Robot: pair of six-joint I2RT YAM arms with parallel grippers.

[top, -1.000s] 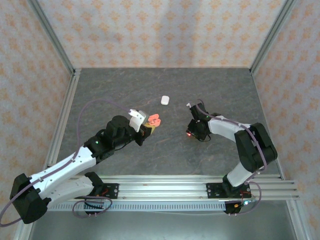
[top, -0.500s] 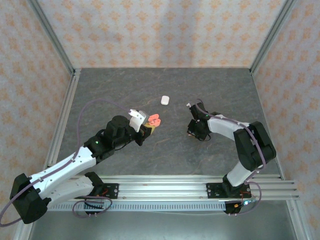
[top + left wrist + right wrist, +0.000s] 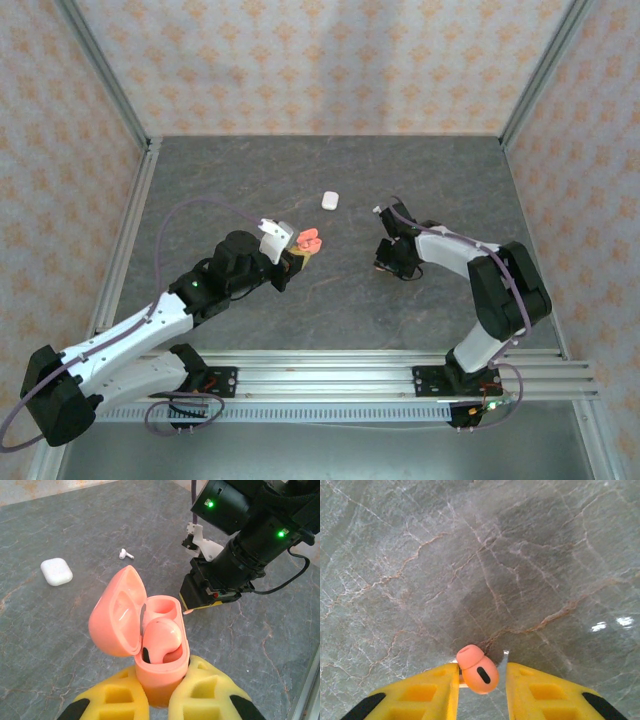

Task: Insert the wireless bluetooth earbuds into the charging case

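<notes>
Top view: my left tool (image 3: 298, 257) is clamped on the pink case (image 3: 309, 240), lid up. My right tool (image 3: 384, 266) is tipped down at the tabletop (image 3: 200, 180), well apart from the left tool and facing it. The white case (image 3: 330, 200) lies beyond both tools, roughly between them.

Left wrist: both yellow fingers (image 3: 117, 695) pinch the base of the pink case (image 3: 162, 672), with the left tool (image 3: 159, 687) closed on it. The lid (image 3: 117, 615) is hinged open to one side. One seated pink earbud (image 3: 162, 635) sits in the near socket. Ahead of this tool, the white case (image 3: 56, 571) is shut and flat on the tabletop, with a white earbud (image 3: 126, 555) lying near it. The right tool (image 3: 195, 601) is off to the right, tips down at the tabletop.

Right wrist: the second pink earbud (image 3: 477, 669) is between my right tool's (image 3: 482, 680) fingers (image 3: 425, 692), which stand partly apart. It touches one finger, and a gap shows to the other. I can't tell if that's a real grip. The tabletop (image 3: 495, 555) is right below.
</notes>
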